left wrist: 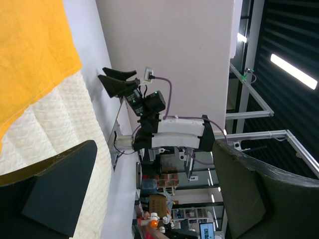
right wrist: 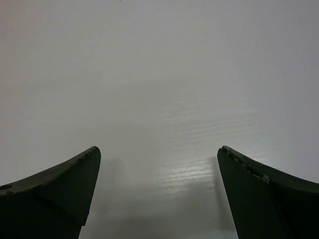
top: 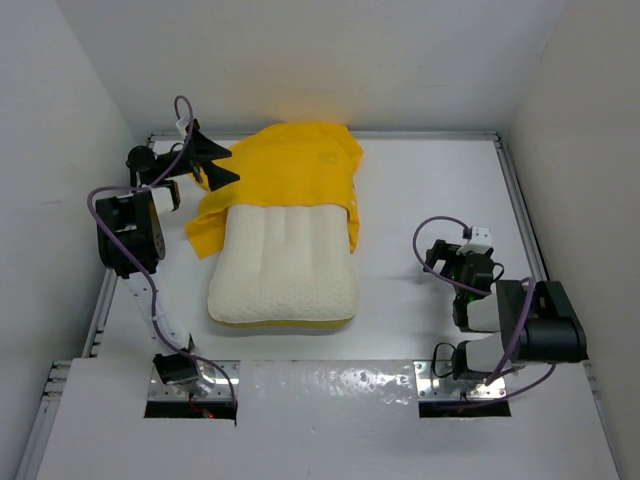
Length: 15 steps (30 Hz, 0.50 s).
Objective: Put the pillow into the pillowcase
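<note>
Well, my left pincer (top: 230, 166) stands wide and holds nothing, its tips in the air well above the left part of the pillowcase (top: 295, 165). They do not touch the cloth. My right pincer (right wrist: 158, 152) is wide too and grips nothing, hanging over bare desk (top: 420, 180), well apart from the work.

The pillowcase lies bunched at the far side of the desk. The pillow (top: 285, 270) has only its far end tucked under that yellow cloth. Most of it sticks out toward me, with a flap of cloth hanging down on either side.

As I judge it, the first risk comes when my left tips go down to the cloth. The edge there is rumpled, and if I close on both layers at once I pinch the mouth shut — then every pull drags the whole case instead of sliding it over the pillow.

Pulling from one side only could also skew the case, so the pillow's far corner snags inside or slips back out.

The pillow is soft and broad, and nothing pins it — with my right pincer so far off, it may simply ride along with the cloth. The loose flaps could fold under it as well.
</note>
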Each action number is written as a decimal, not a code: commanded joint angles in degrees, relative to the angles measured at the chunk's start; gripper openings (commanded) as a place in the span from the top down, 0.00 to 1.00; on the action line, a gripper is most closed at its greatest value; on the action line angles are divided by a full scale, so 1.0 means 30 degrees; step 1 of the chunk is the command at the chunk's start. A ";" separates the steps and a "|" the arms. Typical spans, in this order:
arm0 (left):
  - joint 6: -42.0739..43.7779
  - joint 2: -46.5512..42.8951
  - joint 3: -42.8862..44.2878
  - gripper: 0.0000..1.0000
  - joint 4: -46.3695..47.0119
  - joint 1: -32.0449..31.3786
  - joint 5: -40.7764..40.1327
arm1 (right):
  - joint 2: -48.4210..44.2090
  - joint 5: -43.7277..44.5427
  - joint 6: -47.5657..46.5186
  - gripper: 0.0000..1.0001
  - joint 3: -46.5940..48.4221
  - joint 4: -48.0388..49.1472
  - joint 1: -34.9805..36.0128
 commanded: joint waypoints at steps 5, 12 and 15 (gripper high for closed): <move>-0.0122 -0.0654 0.0657 0.01 1.1049 0.0094 0.2412 | -0.1004 -0.0927 -0.0787 0.01 -0.1378 0.1102 0.0098; 0.0082 -0.0830 0.0423 0.00 1.1078 0.0094 0.2412 | -0.0482 -0.0866 -0.0584 0.01 -0.1552 0.2521 0.0157; 0.0170 -0.0889 0.0364 0.00 1.1049 0.0094 0.2412 | -0.0774 -0.0866 -0.0671 0.01 -0.1523 0.1964 0.0157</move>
